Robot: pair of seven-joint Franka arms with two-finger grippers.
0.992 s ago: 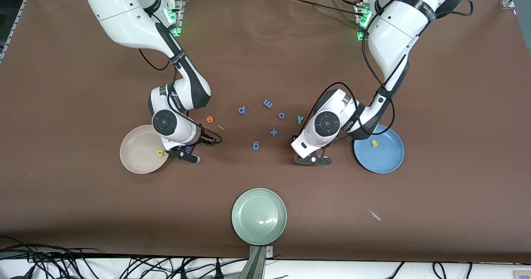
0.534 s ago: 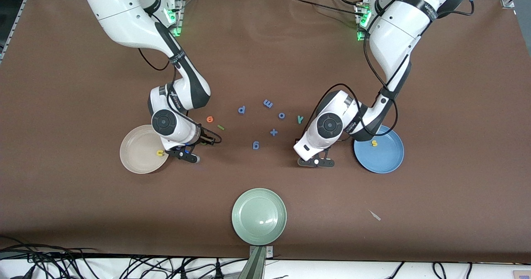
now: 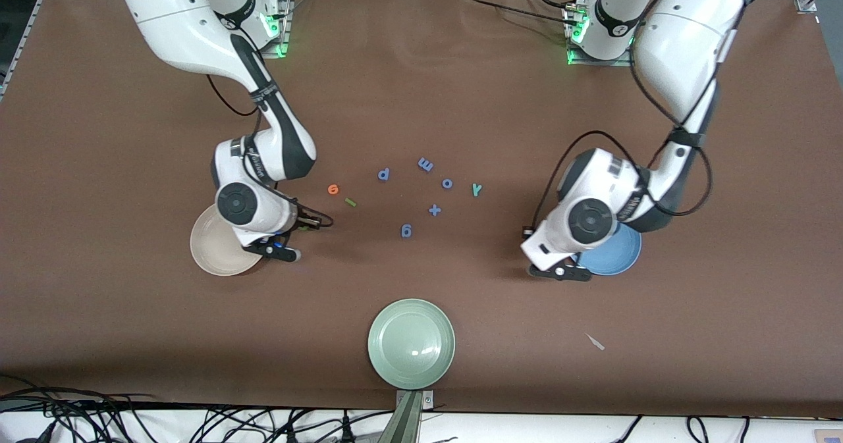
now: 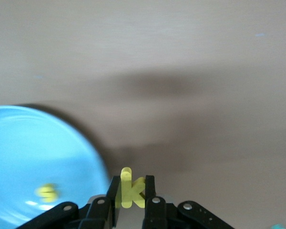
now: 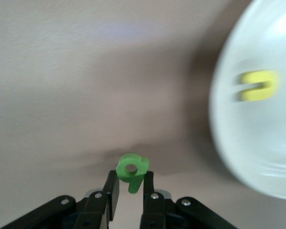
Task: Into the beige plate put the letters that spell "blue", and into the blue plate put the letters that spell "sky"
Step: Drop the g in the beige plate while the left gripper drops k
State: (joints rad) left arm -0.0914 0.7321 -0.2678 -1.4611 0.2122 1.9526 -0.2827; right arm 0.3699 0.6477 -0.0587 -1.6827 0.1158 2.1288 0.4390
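Two claws loaded, both mid-carry. Left claw (image 4: 132, 200) pinching yellow "k" (image 4: 131, 188) upright betw. its fingers, up over bare tabletop (image 3: 132, 338) just beside blue plate (image 3: 622, 259) rim; yellow "s" (image 4: 47, 192) already inside that plate, per left wrist view. Right claw (image 5: 131, 188) pinching green "b" (image 5: 131, 170) by its stem, loop sticking out, over tabletop beside beige plate (image 3: 214, 252), w/ yellow "u" (image 5: 259, 86) lying in it. Both plates partly hidden by wrists in front view. Left on tabletop, mid-area: orange "e" (image 3: 333, 189) w/ green "l" (image 3: 350, 202) just beside it, nearer right arm's end; teal "y" (image 3: 476, 189) toward left arm's end; betw. them, all-blue letters (image 3: 426, 164), not wanted. Pale green plate (image 3: 411, 343) nearest front camera, also not wanted. Judging progress: roughly halfway once these two drop. For doing this step well: carry each claw fully past raised rim, toward plate centre, before spreading fingers; release low so light foam doesn't bounce or roll out; avoid dropping on top of "s" or "u". Grip on "b" looks thin, so prob. no quick swings. Lift straight up after release, in case foam clings to a pad. Next likely "y" for left, "e" or "l" for right; "l" thin, needs careful pinch.
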